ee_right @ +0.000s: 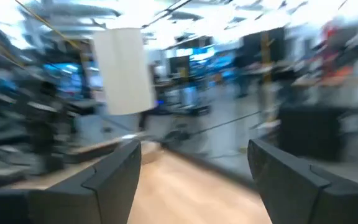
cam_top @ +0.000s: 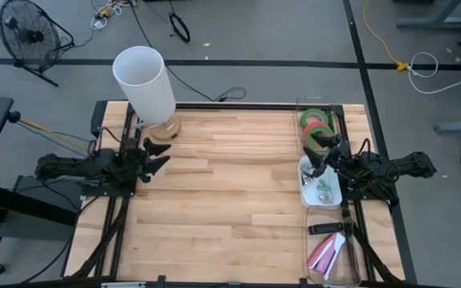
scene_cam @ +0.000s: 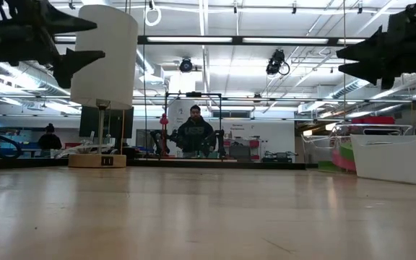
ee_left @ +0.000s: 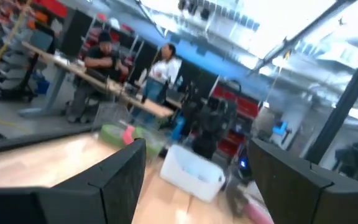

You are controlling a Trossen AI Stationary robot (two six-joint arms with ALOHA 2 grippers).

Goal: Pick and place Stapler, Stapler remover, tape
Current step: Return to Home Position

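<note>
1. The left tool (cam_top: 162, 156) hangs over the left edge of the counter (cam_top: 230, 192), fingers wide and empty. To go home well, I judge it should draw straight back, clear of the white lamp (cam_top: 142, 76) just beyond it.
2. The counter is pale planked wood, flat and level.
3. At the right, the tape (cam_top: 315, 126) lies in the far clear bin (cam_top: 298, 112), the stapler removers (cam_top: 324, 186) in the white bin (cam_top: 304, 190), and the staplers (cam_top: 326, 252) in the near clear bin (cam_top: 310, 268).
4. The right tool (cam_top: 320, 154), spread wide and holding nothing, hovers by the white bin's far end. It should probably lift before retreating.
5. A fan (cam_top: 29, 36) sits on the floor at far left, and a person (scene_cam: 195, 131) stands in the room beyond.
</note>
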